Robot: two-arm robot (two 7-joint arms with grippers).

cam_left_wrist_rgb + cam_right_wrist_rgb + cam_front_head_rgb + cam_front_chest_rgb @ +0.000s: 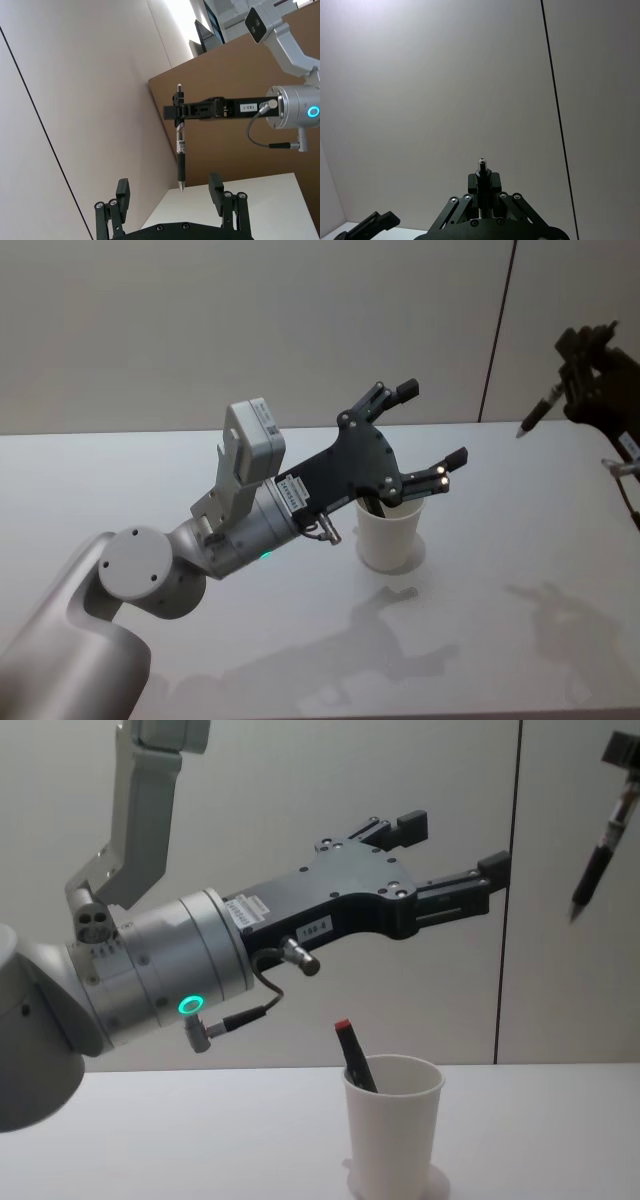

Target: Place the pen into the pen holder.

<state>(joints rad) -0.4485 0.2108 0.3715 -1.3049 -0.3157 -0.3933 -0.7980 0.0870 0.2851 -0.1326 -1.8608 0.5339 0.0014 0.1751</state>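
Observation:
My right gripper [590, 375] hangs high at the far right, shut on a black pen [540, 410] whose tip slants down and to the left. In the left wrist view the pen [180, 145] is pinched near its top by the right gripper [180, 111]. The pen holder, a white paper cup [390, 535], stands mid-table, well left of and below the pen. My left gripper [432, 424] hovers open over the cup with nothing between its fingers. In the chest view the pen [597, 860] is at the upper right, far from the cup [392, 1135].
A dark marker with a red end [352, 1055] leans inside the cup. The white table [520, 640] has bare room around the cup. A pale wall with a dark vertical seam [508, 950] stands behind. The left arm [240, 530] reaches across from the lower left.

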